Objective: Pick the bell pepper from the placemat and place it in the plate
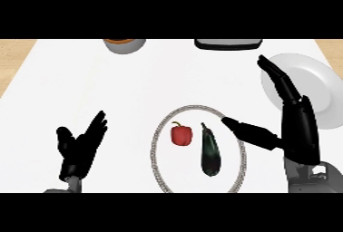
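Where the white counter [167, 81] narrows toward the far edge, a strip of wood-coloured surface [13, 59] shows at the left; a grey bowl [124, 46] with something orange in it and a dark-edged object [227, 44] sit along that far edge, both cut off by the view's top. Between them and the placemat [181, 167] the counter lies bare and wide. The placemat is an oval with a grey beaded rim, near the view's lower middle; on it the red bell pepper [181, 135] stands in the upper left part, stem up, with a dark eggplant [210, 152] just beside it to the right, apart from it. The white plate [315, 81] lies at the right, well apart from the pepper, its left side covered by the right hand [298, 131]. That hand is spread wide and holds nothing; its fingers point away from the robot and slant to the left over the plate, and its thumb juts left across the placemat's right rim toward the eggplant. The left hand [72, 156] rests open at the lower left, fingers up, clear of the placemat.
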